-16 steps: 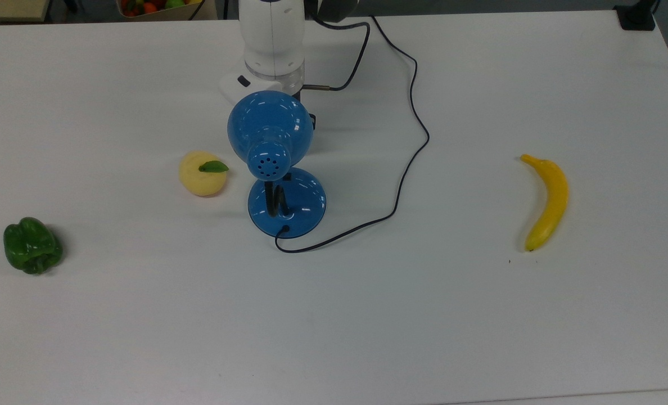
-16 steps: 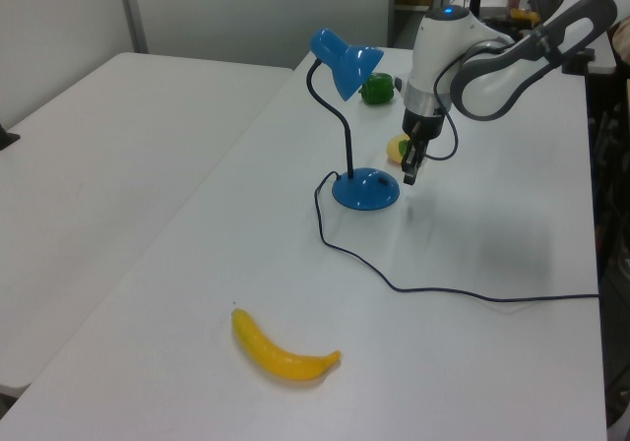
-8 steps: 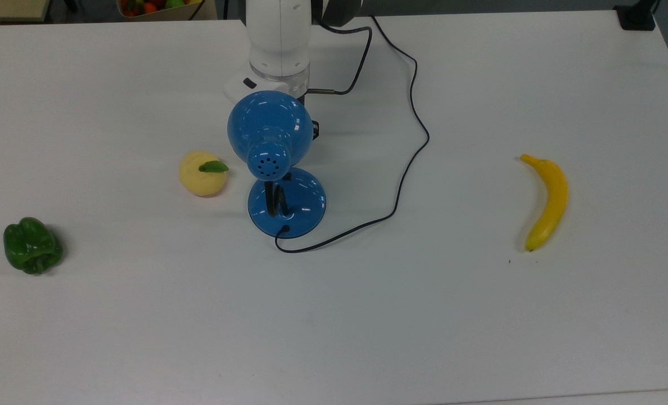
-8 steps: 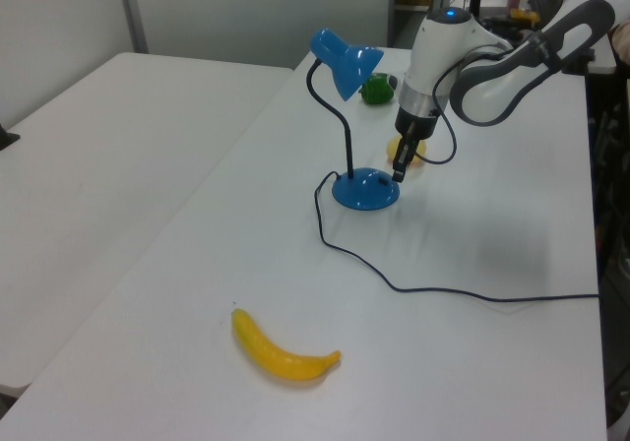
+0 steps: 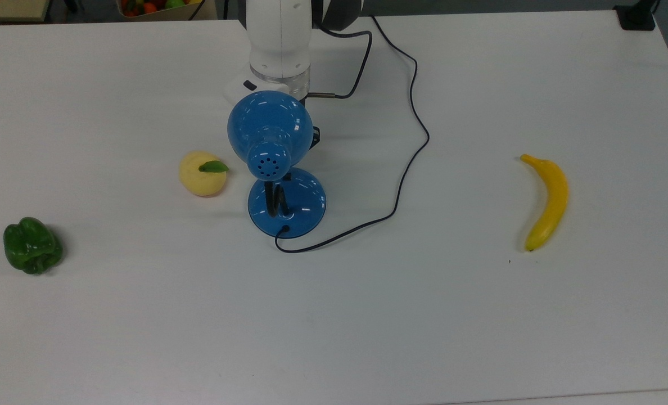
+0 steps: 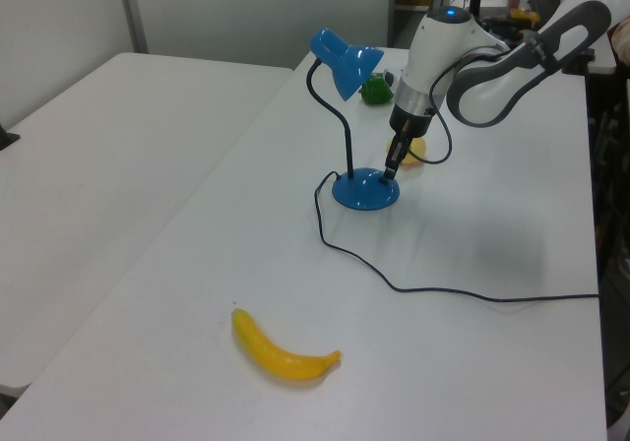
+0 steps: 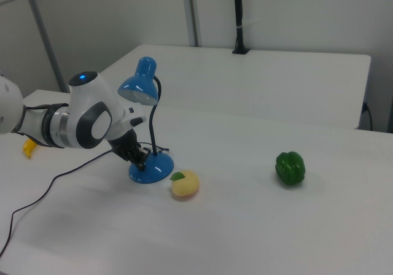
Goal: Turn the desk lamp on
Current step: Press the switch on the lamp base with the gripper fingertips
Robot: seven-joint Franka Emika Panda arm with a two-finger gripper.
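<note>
Gripper (image 6: pixel 388 168) tilted down at the round base of the desk lamp (image 6: pixel 365 189), tip at the base's rim on the left view's right; fingers shut, nothing held. Lamp standing mid-table (image 5: pixel 143 315). One lamp, one banana (image 5: pixel 547 201), one green pepper (image 5: pixel 32 246), one yellow fruit (image 5: pixel 201 173).

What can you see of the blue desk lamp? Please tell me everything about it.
The desk lamp is glossy blue, apparently painted metal. Its dome shade has vent holes at the narrow end and tilts downward on a bent black gooseneck. The gooseneck rises from a round blue base that sits flat on the white table. A thin dark cord leaves the base and runs across the table. The gripper sits at the base's edge, beside a yellow fruit.
</note>
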